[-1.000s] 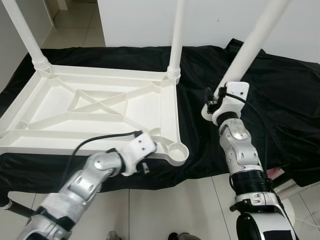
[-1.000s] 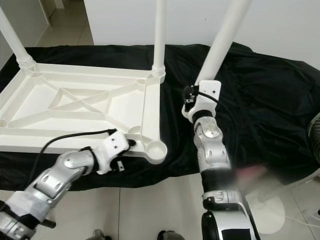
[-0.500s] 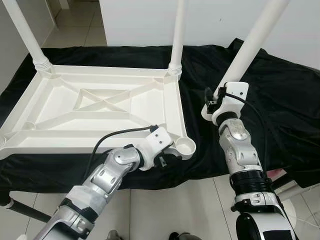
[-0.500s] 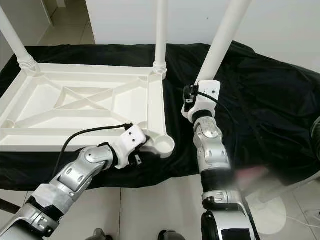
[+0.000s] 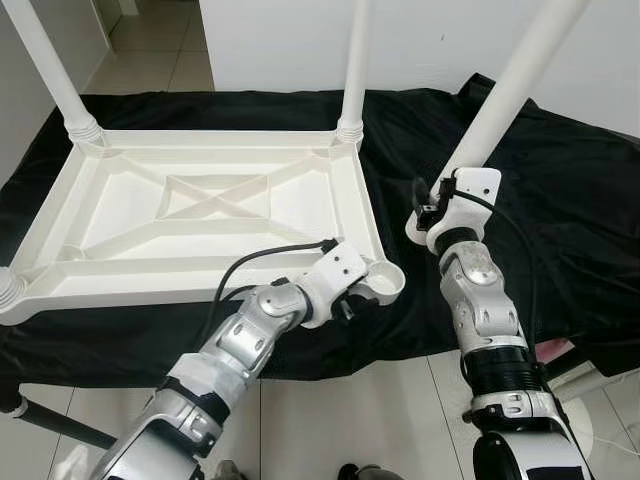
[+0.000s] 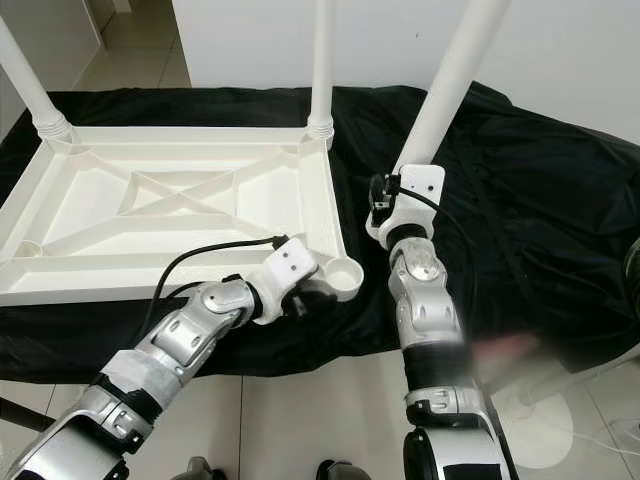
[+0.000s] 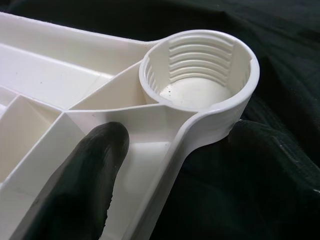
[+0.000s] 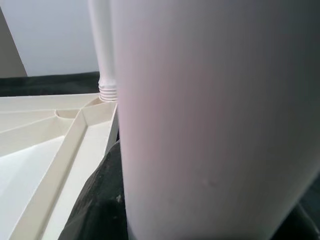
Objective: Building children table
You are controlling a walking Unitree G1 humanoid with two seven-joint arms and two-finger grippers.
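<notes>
Between left fingers (image 7: 75, 185): tabletop (image 5: 200, 215) rim beside empty socket (image 7: 200, 80).

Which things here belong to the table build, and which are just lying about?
In the job:
- upturned tabletop, three legs already fitted
- empty corner socket
- loose leg, held by the right gripper
- left gripper, gripping the tabletop's rim by the socket

Lying about:
- black cloth under it all

Upturned tabletop (image 5: 200, 215) on cloth (image 5: 560, 200), loose leg (image 5: 500, 95) right
</notes>
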